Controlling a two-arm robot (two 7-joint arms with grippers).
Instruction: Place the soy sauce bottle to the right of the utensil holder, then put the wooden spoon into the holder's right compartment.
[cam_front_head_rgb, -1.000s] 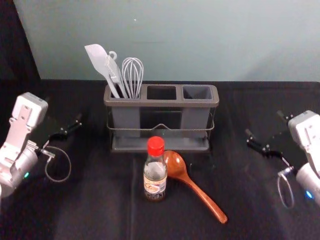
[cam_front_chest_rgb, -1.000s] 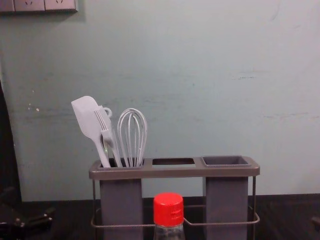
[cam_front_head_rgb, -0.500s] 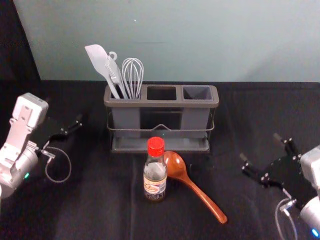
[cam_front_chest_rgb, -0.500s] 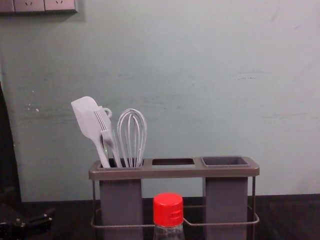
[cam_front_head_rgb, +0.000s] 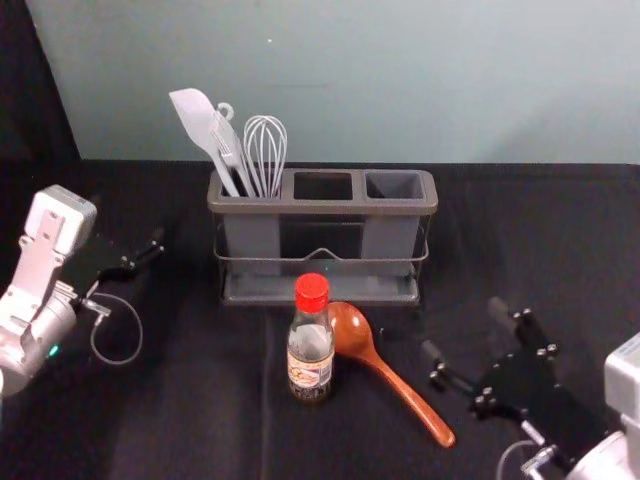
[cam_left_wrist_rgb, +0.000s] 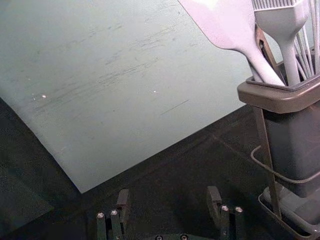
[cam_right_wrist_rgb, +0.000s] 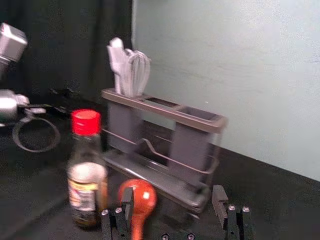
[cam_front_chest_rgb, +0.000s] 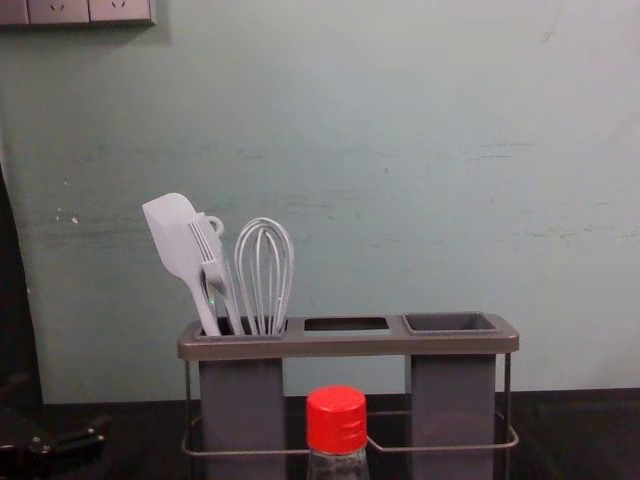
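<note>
The soy sauce bottle (cam_front_head_rgb: 310, 345) stands upright in front of the utensil holder (cam_front_head_rgb: 320, 208), its red cap up. Just right of it lies the wooden spoon (cam_front_head_rgb: 392, 380), bowl toward the holder, handle toward the front right. My right gripper (cam_front_head_rgb: 464, 331) is open to the right of the spoon, touching nothing; in the right wrist view the right gripper (cam_right_wrist_rgb: 172, 200) has the spoon's bowl behind one finger. On the left, my left gripper (cam_front_head_rgb: 140, 250) stays parked; in the left wrist view the left gripper (cam_left_wrist_rgb: 170, 200) is open and holds nothing.
A spatula (cam_front_head_rgb: 205, 130), a brush and a whisk (cam_front_head_rgb: 265, 150) stand in the holder's left compartment. Its middle and right compartments look empty. A pale wall (cam_front_head_rgb: 480, 80) rises behind the dark tabletop (cam_front_head_rgb: 180, 400).
My right gripper has moved left and toward the front, closer to the spoon. The left arm, bottle, spoon and holder have not moved.
</note>
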